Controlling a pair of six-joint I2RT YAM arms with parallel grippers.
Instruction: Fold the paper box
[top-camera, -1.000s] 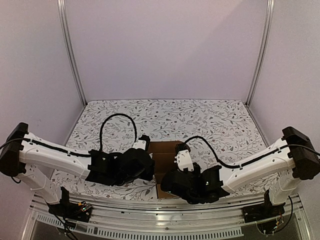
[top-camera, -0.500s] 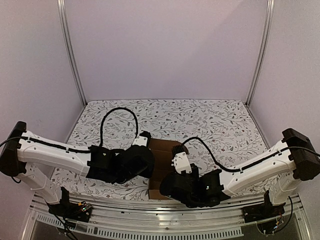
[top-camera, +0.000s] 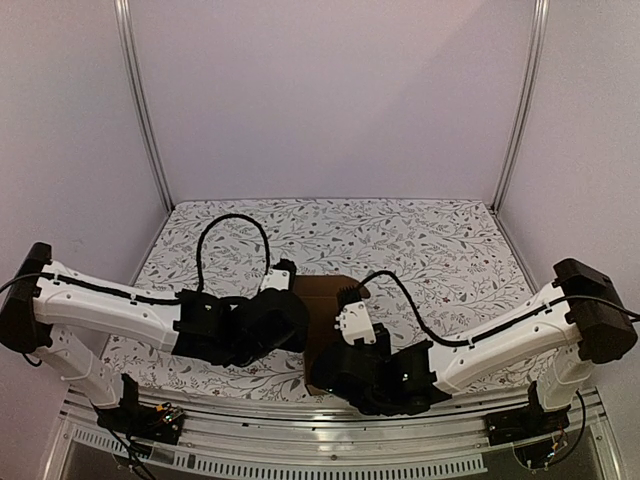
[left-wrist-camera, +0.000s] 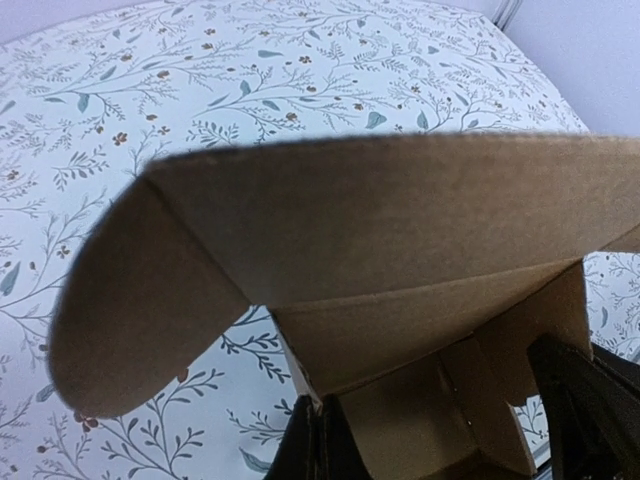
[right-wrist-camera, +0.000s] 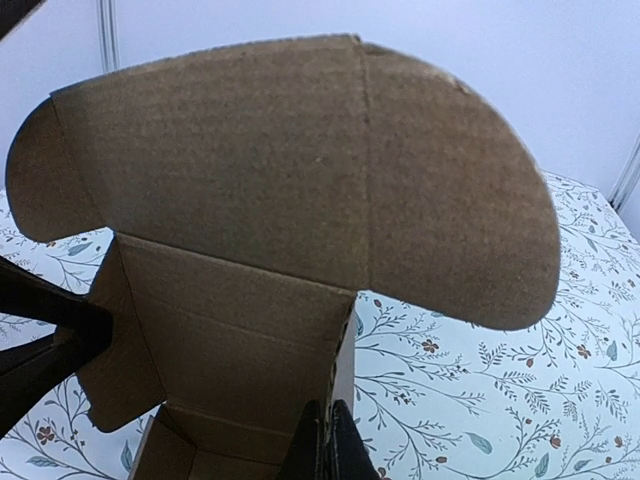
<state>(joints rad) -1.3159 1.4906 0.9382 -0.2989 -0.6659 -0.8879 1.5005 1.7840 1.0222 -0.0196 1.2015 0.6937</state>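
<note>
1. Nearest the front rail, the right gripper (right-wrist-camera: 330, 440) sits low, its fingers clenched on a thin upright wall of the paper box (right-wrist-camera: 220, 340). The wall's edge runs straight down into the closed tips.
2. Just beyond it, the left gripper (left-wrist-camera: 315, 445) is likewise pinched shut on cardboard. It bites the top edge of a wall from the opposite side of the box.
3. The box lies between the two grippers, near the front middle of the floral table (top-camera: 430, 240). It is open and only partly formed. Whether its base rests on the cloth or hangs just above it cannot be told, since both wrists cover it from overhead.
4. The broad lid panel (right-wrist-camera: 240, 160), with a rounded ear at each end, rises above both sets of fingers. It leans over the open cavity, apart from either grip.
5. My reading is that the two opposed pinches steady the side walls and keep the body square. That would leave the lid and ears free to be folded down and tucked in.
6. Farther back there is only patterned cloth up to the plain back wall (top-camera: 330, 90).
</note>
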